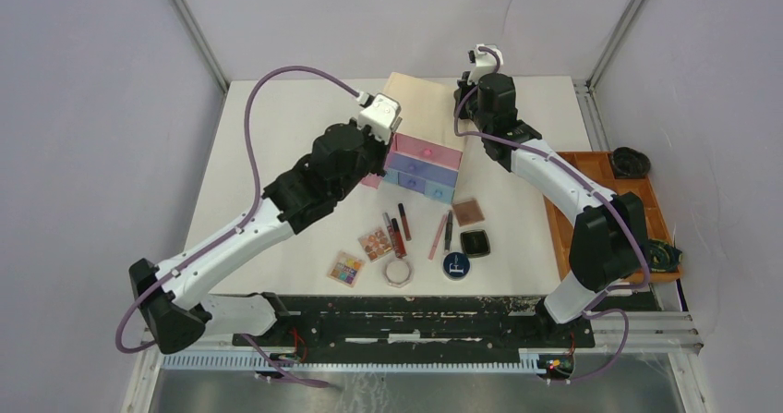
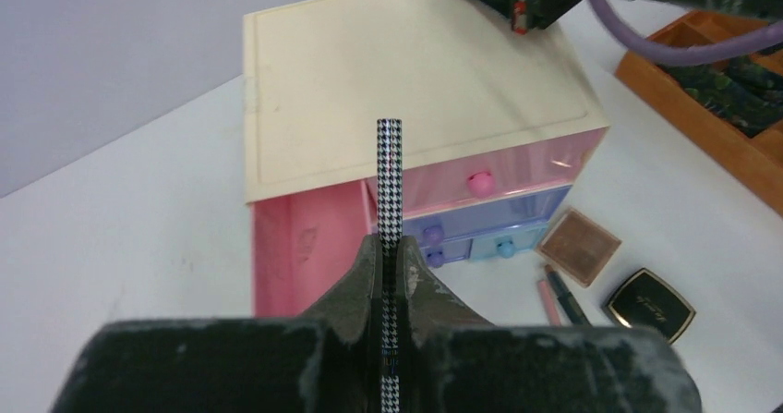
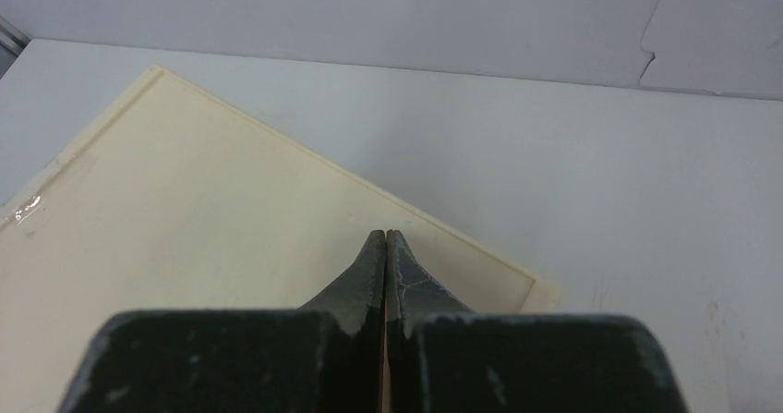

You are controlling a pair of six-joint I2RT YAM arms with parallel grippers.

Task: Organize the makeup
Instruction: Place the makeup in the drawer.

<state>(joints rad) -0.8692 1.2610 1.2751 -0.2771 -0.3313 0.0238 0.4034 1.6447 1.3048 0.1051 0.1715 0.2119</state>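
Observation:
My left gripper [image 2: 390, 247] is shut on a slim black-and-white houndstooth tube [image 2: 390, 177], held upright in front of the beige drawer box [image 2: 406, 90], beside its pulled-out pink drawer [image 2: 300, 247]. In the top view the left gripper [image 1: 369, 159] is hidden under the wrist at the box's left front. My right gripper [image 3: 385, 237] is shut and empty, over the box's lid [image 3: 185, 219] near its back corner [image 1: 459, 94]. On the table lie two eyeshadow palettes [image 1: 347, 268] [image 1: 375, 243], slim tubes [image 1: 399, 228], a brown compact [image 1: 468, 212], a black compact [image 1: 475, 242], a round blue compact [image 1: 455, 265] and an octagonal jar [image 1: 399, 272].
An orange-brown tray [image 1: 605, 205] with dark coiled items stands at the right table edge, partly under my right arm. The drawer box has pink, purple and blue drawers [image 1: 423, 168] facing the makeup. Grey walls close the back and sides.

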